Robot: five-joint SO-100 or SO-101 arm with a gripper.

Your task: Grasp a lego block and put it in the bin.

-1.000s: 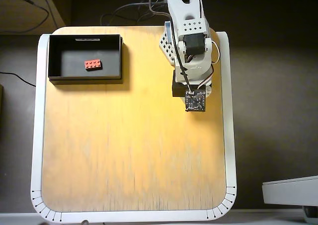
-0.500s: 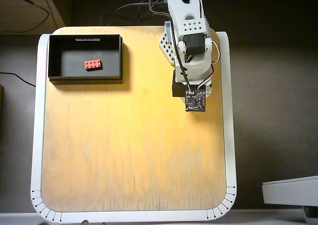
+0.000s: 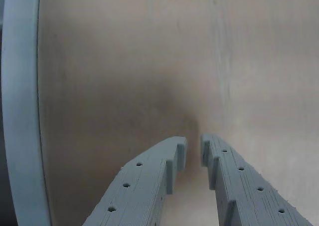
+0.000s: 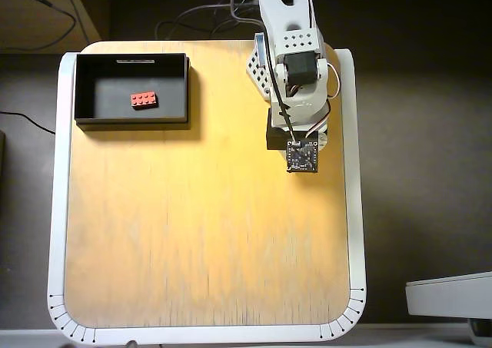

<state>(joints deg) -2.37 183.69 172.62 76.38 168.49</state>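
Wrist view: jaws (image 3: 193,151) reaching in from the bottom edge, two grey printed fingers (image 3: 149,181) with small holes along their faces, tips nearly meeting with only a thin slit between, nothing gripped. Pale wooden worktop (image 3: 124,61) beneath, its white rim (image 3: 20,111) running down the left edge. No brick or tray visible here.

Overhead view: lego block (image 4: 144,99) lying flat, studs up, on the floor of the bin (image 4: 131,120), slightly right of the bin's centre, clear of all walls. Bin at the far left corner of the worktop (image 4: 200,225), a thin white strip on its far rim. White arm (image 4: 292,64) folded at the far right, well apart from the bin; jaws hidden under the arm body here.
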